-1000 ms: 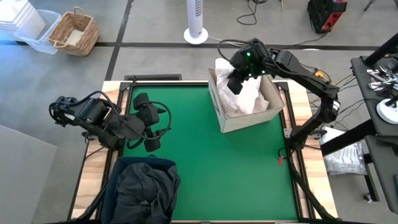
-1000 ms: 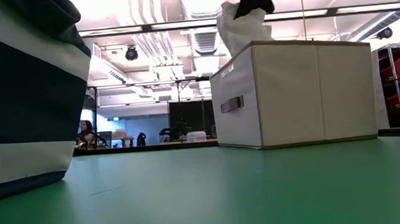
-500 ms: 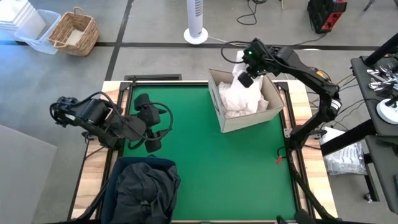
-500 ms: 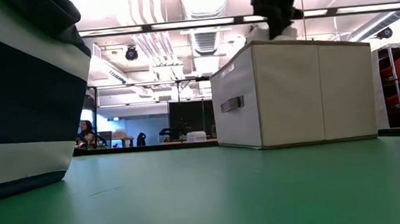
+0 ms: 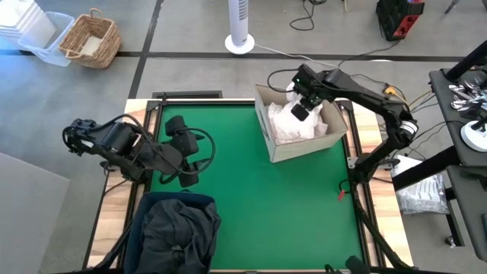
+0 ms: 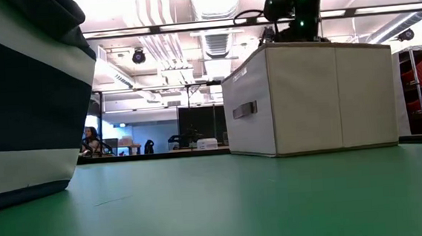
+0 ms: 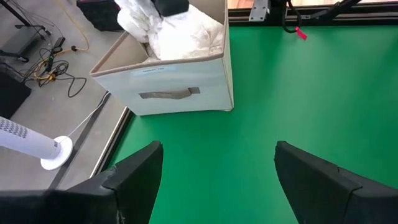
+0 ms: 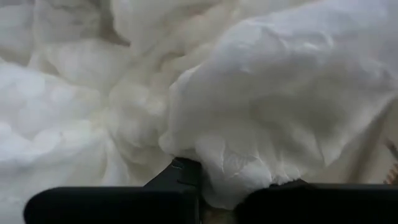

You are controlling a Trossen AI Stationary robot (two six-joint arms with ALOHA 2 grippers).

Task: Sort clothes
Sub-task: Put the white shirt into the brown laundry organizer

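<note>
Taking the beige cardboard box [image 5: 298,124] as our landmark: a second ago our right gripper [image 5: 301,112] held a white garment hanging well above the box's far rim; now it has come down inside the box, buried among the white clothes [image 5: 293,125]; we judge that the white piece has been carried to its place and the drop is at hand or just done. In the right wrist view the fingers [image 8: 112,202] sit close together with a fold of white cloth [image 8: 267,118] bulging between and over them; whether they are pinching that fold or merely pressed against it, we cannot tell.

Our left gripper [image 5: 187,152] waits well to the left of the box, over the green mat [image 5: 243,190], its place unchanged; in the left wrist view its fingers [image 7: 134,180] stand wide apart with nothing between them.

For the task this means the whites are gathering in the box, while the dark garments [image 5: 176,232] lie heaped in the navy bin [image 5: 156,204], far from the box at the mat's near left corner; the mat between shows no loose clothing.

The white clothes look soft, crumpled and puffy, piled up to the box's rim; in the left wrist view the heap [image 7: 177,31] rises slightly above the box wall [image 7: 180,84]; no print or logo shows on them.
</note>
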